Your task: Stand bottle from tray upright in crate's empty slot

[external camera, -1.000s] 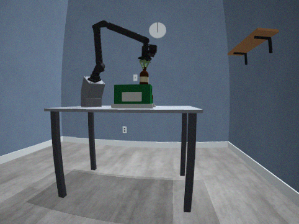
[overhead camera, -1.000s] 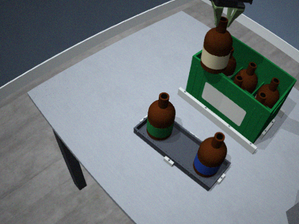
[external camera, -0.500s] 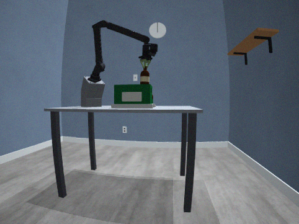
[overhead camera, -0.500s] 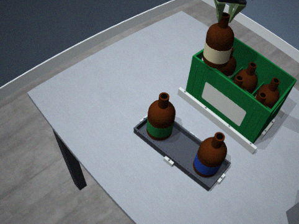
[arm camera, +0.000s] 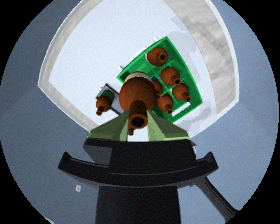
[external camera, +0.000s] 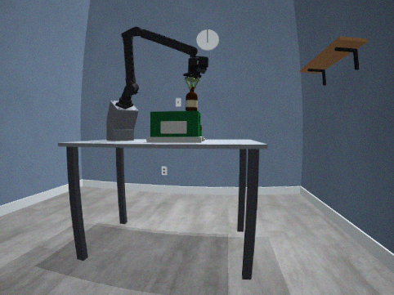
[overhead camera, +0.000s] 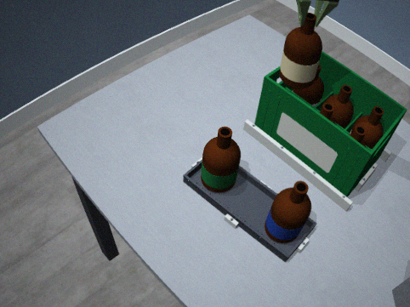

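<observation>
My gripper is shut on the neck of a brown bottle with a cream label. The bottle hangs upright above the near left corner of the green crate, its base at about the crate's rim. In the exterior view the bottle stands out above the crate's right end. The wrist view shows the bottle's mouth between my fingers, with the crate below. The crate holds several brown bottles. The slot under the held bottle is hidden.
A grey tray lies in front of the crate with a green-labelled bottle and a blue-labelled bottle standing upright. A white rail runs along the crate's front. The arm's base stands at the table's left.
</observation>
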Action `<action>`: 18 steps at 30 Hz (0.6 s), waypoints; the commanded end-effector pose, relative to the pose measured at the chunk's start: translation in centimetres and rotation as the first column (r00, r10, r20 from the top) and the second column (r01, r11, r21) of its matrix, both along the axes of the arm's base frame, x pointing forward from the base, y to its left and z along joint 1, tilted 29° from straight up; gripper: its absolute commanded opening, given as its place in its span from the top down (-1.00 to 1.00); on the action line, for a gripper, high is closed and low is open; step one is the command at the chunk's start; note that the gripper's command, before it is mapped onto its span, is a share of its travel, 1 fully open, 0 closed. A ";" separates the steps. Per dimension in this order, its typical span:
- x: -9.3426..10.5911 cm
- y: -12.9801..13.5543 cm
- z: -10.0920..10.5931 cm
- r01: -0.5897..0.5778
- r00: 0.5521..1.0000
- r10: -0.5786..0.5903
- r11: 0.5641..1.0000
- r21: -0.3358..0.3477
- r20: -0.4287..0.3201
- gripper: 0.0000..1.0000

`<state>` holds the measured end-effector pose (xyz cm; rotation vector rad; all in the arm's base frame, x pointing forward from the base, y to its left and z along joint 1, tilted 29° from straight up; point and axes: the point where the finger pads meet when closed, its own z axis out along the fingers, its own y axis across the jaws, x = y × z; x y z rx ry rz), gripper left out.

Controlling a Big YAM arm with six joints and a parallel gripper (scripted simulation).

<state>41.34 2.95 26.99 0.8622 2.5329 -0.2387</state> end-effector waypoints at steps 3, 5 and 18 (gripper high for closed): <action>0.7 -0.5 4.8 -0.011 0.996 0.010 1.000 0.015 0.088 1.00; 0.7 -0.5 4.8 -0.011 0.996 0.010 1.000 0.015 0.088 1.00; 0.8 -0.8 5.1 -0.017 0.996 0.016 1.000 0.014 0.089 1.00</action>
